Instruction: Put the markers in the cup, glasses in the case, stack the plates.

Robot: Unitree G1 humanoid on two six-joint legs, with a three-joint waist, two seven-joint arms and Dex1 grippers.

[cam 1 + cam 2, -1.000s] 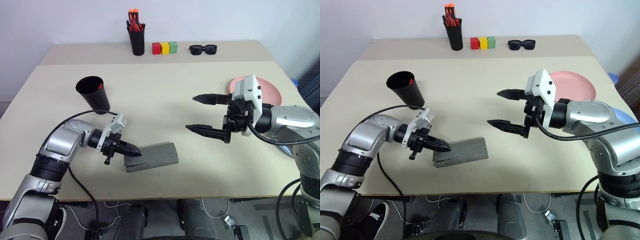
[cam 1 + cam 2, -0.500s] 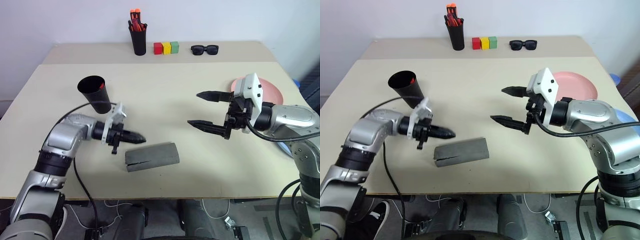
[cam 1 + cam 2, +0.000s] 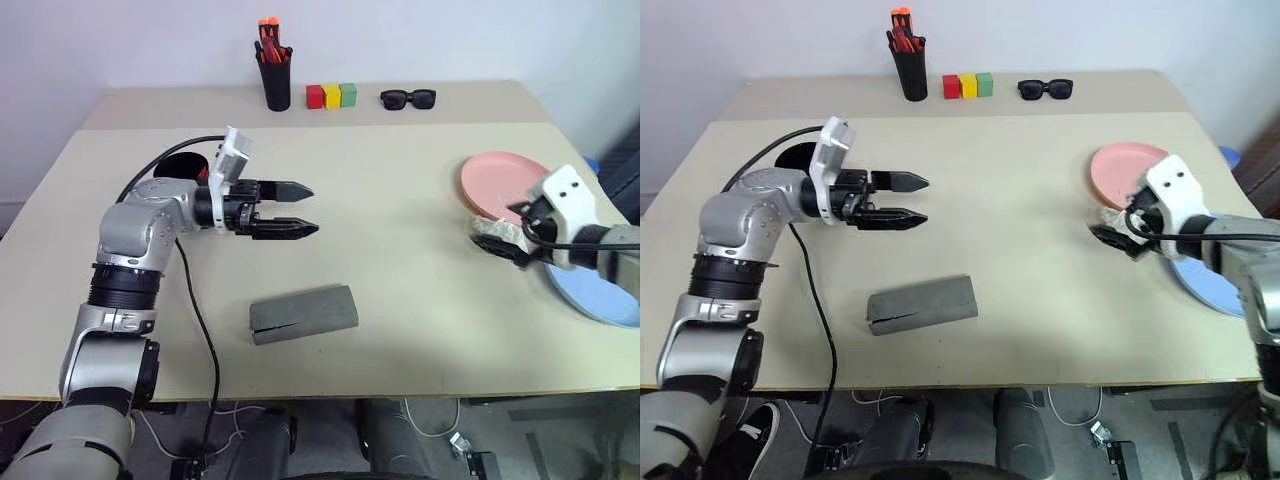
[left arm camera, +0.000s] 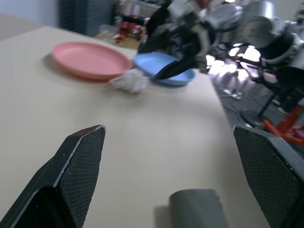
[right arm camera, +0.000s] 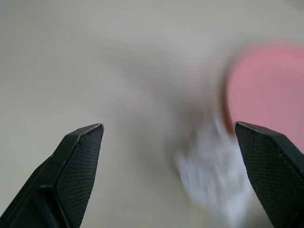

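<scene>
My left gripper (image 3: 314,210) hangs open and empty above the table, pointing right, well behind the grey case (image 3: 303,313), which lies shut near the front edge. The black cup (image 3: 178,165) stands behind my left forearm, mostly hidden. The markers and the glasses are in view. The pink plate (image 3: 505,176) lies at the right, the blue plate (image 3: 602,297) nearer, by the table's right edge. My right gripper (image 3: 1115,238) is open and low at the pink plate's near rim, right at a crumpled white wad (image 4: 129,80). Nothing sits between its fingers.
At the back stand a black pen holder (image 3: 275,78) with orange-capped markers, three coloured blocks (image 3: 331,96) and black sunglasses (image 3: 407,98). A black cable loops from my left arm down over the table's front edge.
My left gripper left the case, rose and went back, and opened. My right arm swung right and down to the pink plate's near rim, still open.
</scene>
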